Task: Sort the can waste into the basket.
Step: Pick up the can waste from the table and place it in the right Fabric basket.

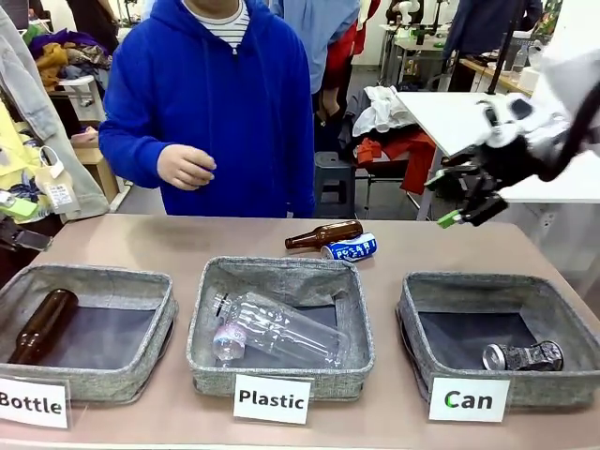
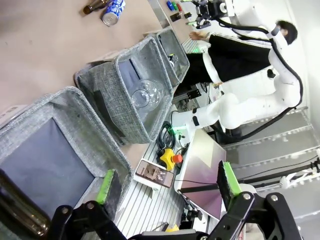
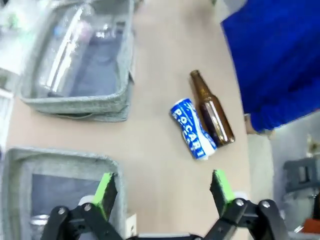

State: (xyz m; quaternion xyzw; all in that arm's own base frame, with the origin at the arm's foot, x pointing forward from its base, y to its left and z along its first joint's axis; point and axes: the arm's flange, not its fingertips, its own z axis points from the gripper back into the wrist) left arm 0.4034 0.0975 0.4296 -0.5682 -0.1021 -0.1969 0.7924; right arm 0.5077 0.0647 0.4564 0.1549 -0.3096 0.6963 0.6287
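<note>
- One can home, one to go: a dented silver-grey can point(image 1: 523, 356) lies on its side in the "Can" basket point(image 1: 497, 283). The blue can point(image 1: 349, 248) lies on the desk point(image 1: 187, 239) beyond that basket's far left corner, towards the person.
- The right pincer point(image 1: 466, 214) hangs above the basket's far edge, jaws apart and empty. The left pincer point(image 2: 166, 182), also apart and empty, sits well away from the basket, two baskets along.
- The step in hand looks like the reach for the blue can.
- A brown bottle point(image 1: 323, 234) lies against the can on the side away from the basket. The jaws would do best to straddle the can's round body without catching the glass.
- A light squeeze should serve, since thin metal dents and a cylinder on its side may roll. A low release inside the basket walls would stop a bounce.
- The basket is square, of coarse grey woven fabric with soft walls and a dark lining. The blue can is smooth printed metal with white lettering, the silver one crumpled, and the bottle glossy brown glass with a long neck.
</note>
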